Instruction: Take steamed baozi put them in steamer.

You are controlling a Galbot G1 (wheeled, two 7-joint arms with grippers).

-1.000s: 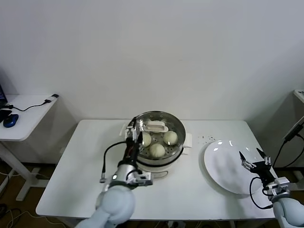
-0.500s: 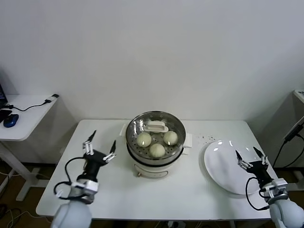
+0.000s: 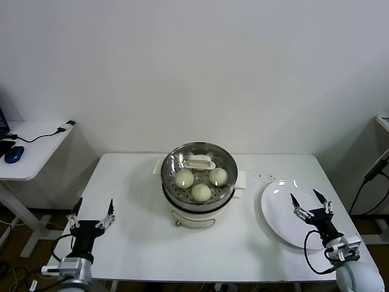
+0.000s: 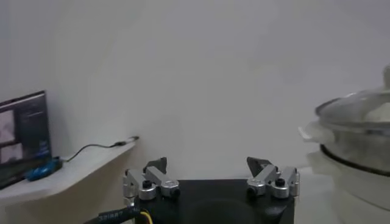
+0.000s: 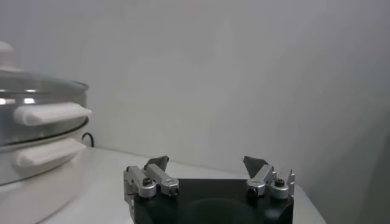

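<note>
Three steamed baozi [image 3: 200, 191] sit inside the steamer [image 3: 199, 210], apparently lidded. Plate [image 3: 281, 219] bare. Left gripper [image 3: 90, 213] and right gripper [image 3: 310, 204]: jaws spread, empty. Task appears near complete.

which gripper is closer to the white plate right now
Right. The right gripper hangs open over the white plate, at its near right part. The left gripper is open too, far across the table at its left edge, beyond the steamer.

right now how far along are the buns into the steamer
Three buns sit inside the steamer, under its glass lid. The plate is bare. Nothing is in hand: the left gripper and right gripper are open, away from the steamer. No bun remains outside.
</note>
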